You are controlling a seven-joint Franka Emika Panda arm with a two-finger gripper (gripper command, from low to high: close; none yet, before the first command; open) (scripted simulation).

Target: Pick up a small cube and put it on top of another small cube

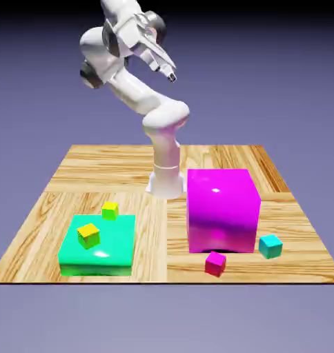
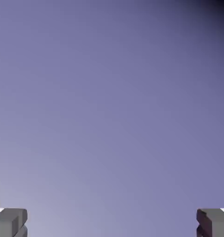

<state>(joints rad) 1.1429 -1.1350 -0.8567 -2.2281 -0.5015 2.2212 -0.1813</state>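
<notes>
The bench (image 1: 73,165) is a wooden surface of light-brown planks laid in blocks with alternating grain directions. Behind and around it lies a plain blue-violet backdrop (image 1: 266,69), darkest at the top and paler lower down. Lighting is even, casting soft shadows.

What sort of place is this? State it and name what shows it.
Likely a rendered simulation test scene: a wooden table floating before a plain violet backdrop, glossy toy cubes like the small cube, and a white arm's gripper.

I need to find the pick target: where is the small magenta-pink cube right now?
In the exterior view, the small magenta-pink cube sits on the table near its front edge, right of centre, just in front of the large magenta block and left of the small teal cube.
</notes>
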